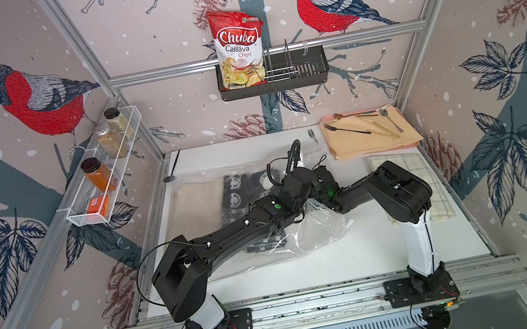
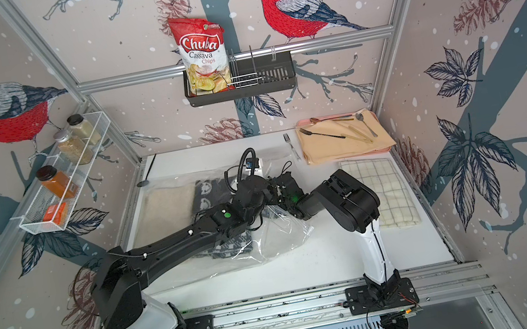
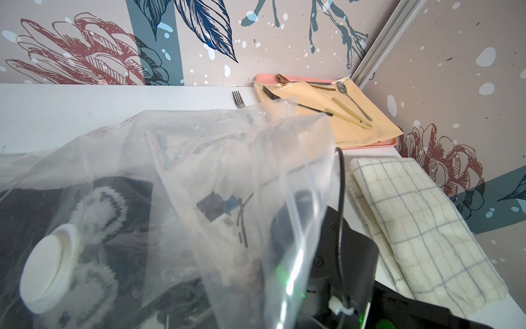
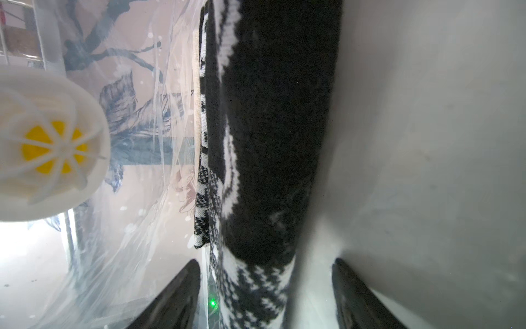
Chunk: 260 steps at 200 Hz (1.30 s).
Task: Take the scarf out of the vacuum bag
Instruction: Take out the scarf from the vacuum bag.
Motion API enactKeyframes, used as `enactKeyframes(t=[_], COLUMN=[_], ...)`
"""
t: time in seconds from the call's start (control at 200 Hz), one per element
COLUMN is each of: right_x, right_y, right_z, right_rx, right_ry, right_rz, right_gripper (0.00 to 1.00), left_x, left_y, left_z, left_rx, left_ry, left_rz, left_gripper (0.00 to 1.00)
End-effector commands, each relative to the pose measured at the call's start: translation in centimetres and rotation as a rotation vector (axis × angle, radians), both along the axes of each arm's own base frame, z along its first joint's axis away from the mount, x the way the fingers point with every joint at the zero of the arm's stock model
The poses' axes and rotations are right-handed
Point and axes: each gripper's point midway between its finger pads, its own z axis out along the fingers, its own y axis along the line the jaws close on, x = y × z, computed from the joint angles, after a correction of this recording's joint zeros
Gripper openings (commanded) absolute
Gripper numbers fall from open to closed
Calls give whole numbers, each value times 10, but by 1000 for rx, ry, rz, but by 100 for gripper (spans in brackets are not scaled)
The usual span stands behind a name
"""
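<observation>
The vacuum bag (image 1: 325, 231) (image 2: 285, 234) lies crinkled on the white table, its white round valve cap (image 3: 48, 267) (image 4: 42, 148) on the raised top sheet. The scarf (image 1: 241, 191) (image 4: 270, 142), a black-and-white knit, lies inside the bag beside a beige cloth (image 1: 194, 203). My left gripper (image 1: 307, 183) is shut on the bag's top sheet (image 3: 227, 159) and holds it up; its fingers are hidden behind the plastic. Inside the bag, my right gripper (image 4: 266, 262) is open, one finger (image 4: 182, 287) on each side of the scarf's end, with a gap on one side.
A pink tray (image 3: 367, 146) with a beige cloth and cutlery sits at the back right, with a loose fork (image 1: 312, 134) beside it. A checked cloth (image 1: 429, 180) lies under the right arm. The two arms cross above the bag. Racks hang on the walls.
</observation>
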Motion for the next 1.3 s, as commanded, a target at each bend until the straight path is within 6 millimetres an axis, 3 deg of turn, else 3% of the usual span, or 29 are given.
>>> enactKeyframes(t=[0.0,0.735,1.296], right_x=[-1,9,2], right_y=[4,28,45], right_z=[-2,-12,-22], right_rx=[15,-17,-24], right_ry=[20,4,11], right_rz=[0,54,101], right_gripper=[74,76,76], left_x=[1,0,1], left_y=[-8,-3,-4], left_z=[18,18,22], left_rx=[-55,-59,-61], left_ry=[-38,-45,-55], left_rz=[-16,-3,-10], left_gripper=[0,0,0])
